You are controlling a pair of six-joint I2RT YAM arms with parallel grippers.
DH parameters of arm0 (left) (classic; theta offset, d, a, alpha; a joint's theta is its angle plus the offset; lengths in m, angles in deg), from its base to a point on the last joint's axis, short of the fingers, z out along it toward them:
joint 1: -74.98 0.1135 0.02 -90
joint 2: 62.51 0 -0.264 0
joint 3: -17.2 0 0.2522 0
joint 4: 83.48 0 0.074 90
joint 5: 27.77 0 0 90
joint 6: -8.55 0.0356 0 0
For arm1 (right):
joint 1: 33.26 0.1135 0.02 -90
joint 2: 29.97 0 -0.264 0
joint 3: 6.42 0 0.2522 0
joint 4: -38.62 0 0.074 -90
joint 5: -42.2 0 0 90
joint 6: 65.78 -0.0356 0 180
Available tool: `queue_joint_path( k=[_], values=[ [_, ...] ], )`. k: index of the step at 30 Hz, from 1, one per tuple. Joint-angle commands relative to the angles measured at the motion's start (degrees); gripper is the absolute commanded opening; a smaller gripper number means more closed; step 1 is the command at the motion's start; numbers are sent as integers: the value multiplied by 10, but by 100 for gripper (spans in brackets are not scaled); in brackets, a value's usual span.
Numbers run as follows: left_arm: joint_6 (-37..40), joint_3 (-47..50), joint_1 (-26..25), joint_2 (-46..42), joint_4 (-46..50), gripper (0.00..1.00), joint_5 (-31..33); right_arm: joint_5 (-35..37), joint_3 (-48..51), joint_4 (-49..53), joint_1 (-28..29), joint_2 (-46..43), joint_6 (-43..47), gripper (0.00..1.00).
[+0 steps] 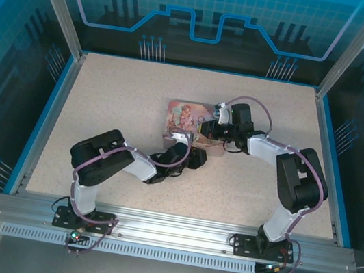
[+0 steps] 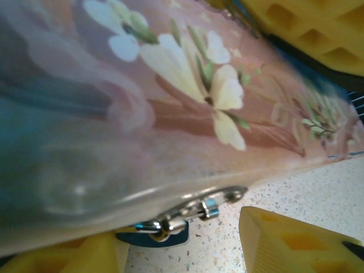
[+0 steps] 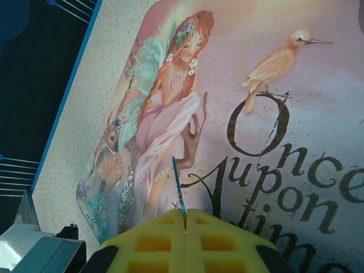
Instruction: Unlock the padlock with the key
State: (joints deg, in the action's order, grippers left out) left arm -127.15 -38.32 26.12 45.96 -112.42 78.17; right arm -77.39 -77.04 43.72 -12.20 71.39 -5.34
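We see a flat pink rectangular metal tin (image 1: 183, 117) lying on a pale speckled tabletop (image 1: 102, 117). Its lid shows a painted red-haired fairy (image 3: 170, 96), a spotted fawn (image 3: 111, 162), a small tan bird (image 3: 278, 60) and dark lettering beginning "Once upon". White painted flowers (image 2: 222, 94) run along its side. Opaque dark-blue walls (image 1: 10, 82) surround the table.

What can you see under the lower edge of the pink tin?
A thin metal shackle pokes out beneath the pink tin, with a sliver of the blue padlock below it. The rest of the padlock, including any keyhole, is covered by the tin's edge.
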Motion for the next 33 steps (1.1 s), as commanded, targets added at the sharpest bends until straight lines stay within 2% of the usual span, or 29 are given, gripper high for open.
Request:
queue_joint_path(
  k=[1, 13, 21, 29, 33],
  values=[
    [-17, -14, 0, -16, 62, 50, 48, 3, 30, 71, 16, 16, -8, 0],
    [-9, -23, -1, -27, 67, 30, 56, 2, 31, 66, 16, 14, -7, 0],
    [-8, -21, -1, -42, 78, 27, 56, 3, 28, 68, 16, -1, -5, 0],
    [-47, -37, -1, -86, 146, 25, 41, 24, 61, 89, 5, -132, 35, 0],
    [-87, -64, 2, -108, 212, 21, 23, 25, 96, 154, -6, -220, 76, 0]
  ],
)
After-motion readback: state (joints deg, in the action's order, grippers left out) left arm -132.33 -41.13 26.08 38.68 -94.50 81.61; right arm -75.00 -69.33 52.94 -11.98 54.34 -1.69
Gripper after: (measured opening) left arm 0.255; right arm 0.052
